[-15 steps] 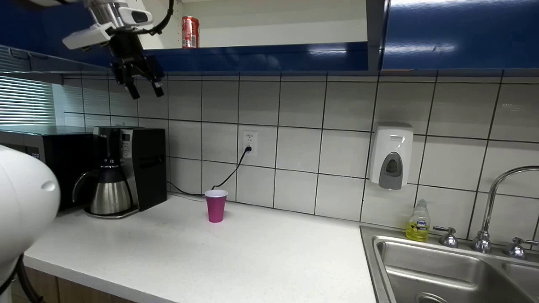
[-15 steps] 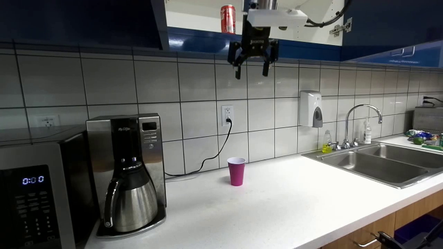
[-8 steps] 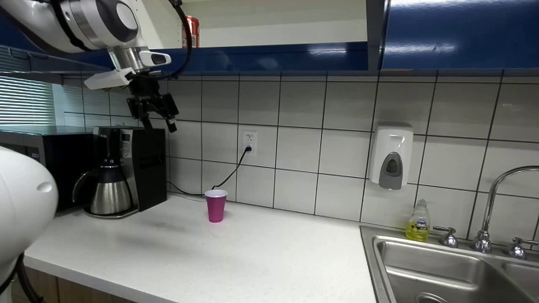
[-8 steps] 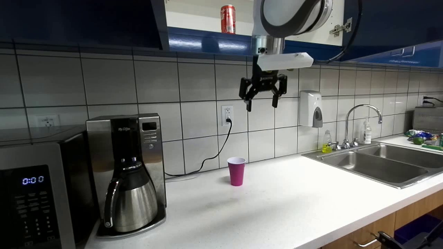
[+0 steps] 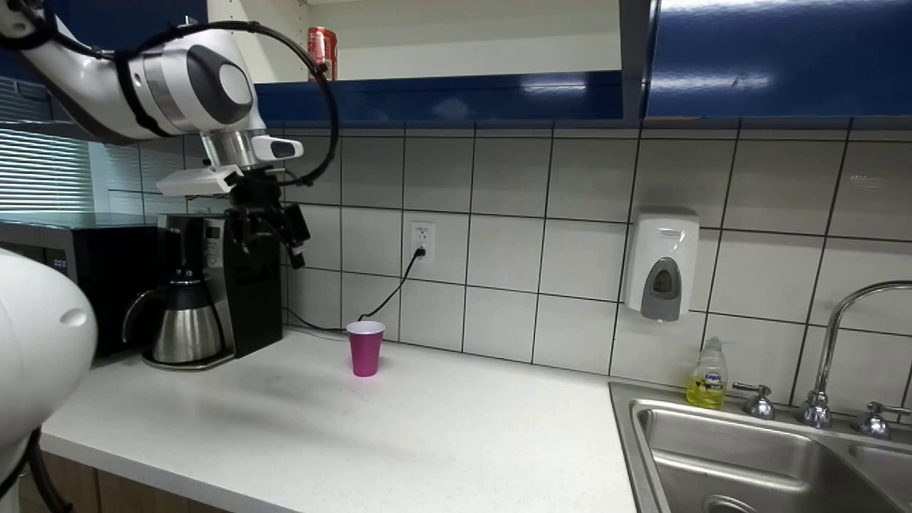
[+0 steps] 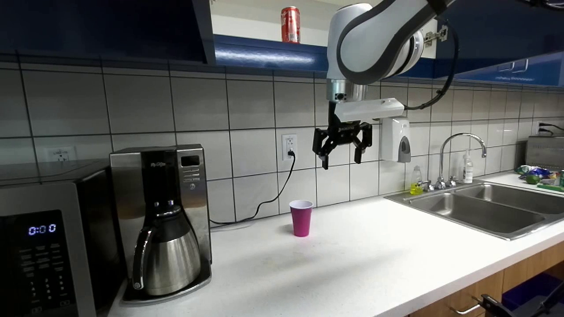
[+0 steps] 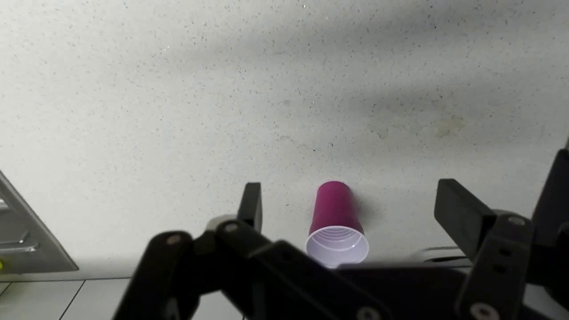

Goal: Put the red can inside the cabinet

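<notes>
The small red cylindrical drink can with pale markings (image 6: 290,24) is standing upright up there inside the glossy dark blue upper wall cabinet (image 5: 499,96), just above its front lip in both exterior views. In an exterior view, a black cable (image 5: 334,128) on the white-and-grey robot arm (image 5: 178,92) crosses in front of the can. Lower down, apart from can and cabinet, the black 2-fingered gripper (image 6: 341,160) hangs in the air with its fingers spread wide. In the wrist view, the bright magenta plastic cup with a white inside (image 7: 335,206) shows between the fingertips, yet it stands below them, upright on the speckled white countertop (image 5: 442,442). Behind the cup, a thin black power cord (image 6: 293,161) runs up to a white wall outlet (image 6: 289,143). A black-and-steel coffee maker (image 6: 194,198) stands beside a steel-and-black microwave (image 6: 39,189) reading 0:00. Toward the opposite end is a stainless-steel sink with 2 basins (image 5: 630,449).
</notes>
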Robot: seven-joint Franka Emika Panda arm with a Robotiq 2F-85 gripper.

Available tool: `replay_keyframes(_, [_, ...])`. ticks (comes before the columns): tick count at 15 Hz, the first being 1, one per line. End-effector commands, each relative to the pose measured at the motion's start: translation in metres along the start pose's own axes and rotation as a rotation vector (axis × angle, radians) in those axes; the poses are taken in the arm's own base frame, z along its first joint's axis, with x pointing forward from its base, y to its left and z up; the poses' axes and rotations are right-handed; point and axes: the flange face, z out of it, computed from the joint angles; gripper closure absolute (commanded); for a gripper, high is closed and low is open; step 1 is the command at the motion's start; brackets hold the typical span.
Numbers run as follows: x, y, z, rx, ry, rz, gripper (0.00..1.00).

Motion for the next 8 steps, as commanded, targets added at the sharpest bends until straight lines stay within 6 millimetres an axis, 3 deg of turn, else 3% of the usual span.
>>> replay_keyframes(1, [-0.0012, -0.0002, 0.0036, 0.005, -0.008, -0.002, 0.0])
replay_keyframes(8, [-0.0019, -0.0005, 0.0063, 0.008, -0.012, -0.004, 0.0])
